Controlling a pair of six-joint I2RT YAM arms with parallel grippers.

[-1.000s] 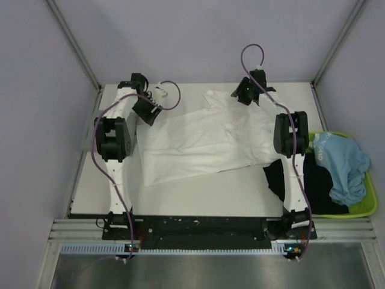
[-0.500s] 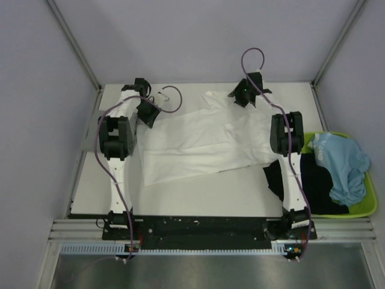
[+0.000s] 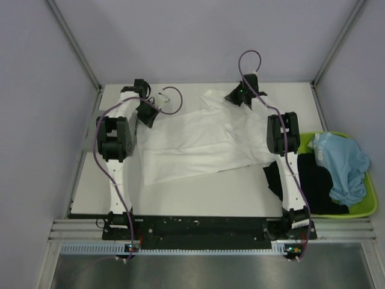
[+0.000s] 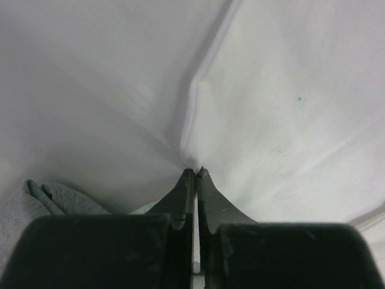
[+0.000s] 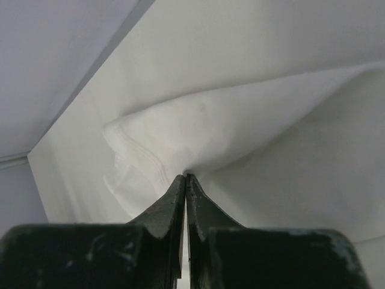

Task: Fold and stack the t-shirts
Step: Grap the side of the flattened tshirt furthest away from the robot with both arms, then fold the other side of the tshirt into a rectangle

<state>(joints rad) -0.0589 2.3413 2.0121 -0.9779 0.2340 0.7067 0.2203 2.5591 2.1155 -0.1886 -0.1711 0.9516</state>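
The white t-shirt (image 3: 198,141) lies spread on the table (image 3: 198,201), its long axis running left to right between the two arms. The left gripper (image 4: 197,173) is clenched on a fold at its far-left edge, the right gripper (image 5: 185,176) clenched on a hemmed corner along its far edge, so the rest of the cloth lies nearward of both, toward the bases

A white table (image 3: 198,195) is boxed by plain lavender walls (image 3: 192,36) on the left, far and right, grey metal struts (image 3: 75,45) rising at the far corners, a ribbed metal rail (image 3: 81,229) along its near edge and a dull steel sheet (image 3: 210,271) nearer still, under even light.
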